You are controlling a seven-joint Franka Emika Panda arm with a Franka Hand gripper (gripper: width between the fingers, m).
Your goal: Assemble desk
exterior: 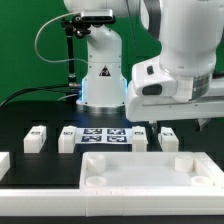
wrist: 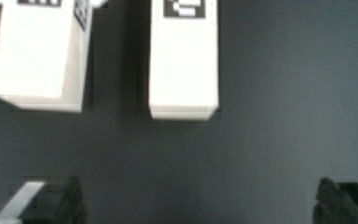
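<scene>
I count one desk panel [exterior: 150, 172] and four legs in the exterior view. From the panel, the first leg [exterior: 35, 138] and second leg [exterior: 68, 137] lie near 10 o'clock, the third leg [exterior: 138, 135] at 12 and the fourth leg [exterior: 167, 138] at 1. The marker board [exterior: 100, 137] lies between the second and third. The arm [exterior: 175, 70] hangs above the fourth leg, wrist pointing down. The gripper [wrist: 202, 203] has its jaws wide apart and holds nothing. In the wrist view two legs lie side by side beyond the fingertips [wrist: 51, 200], not between them.
</scene>
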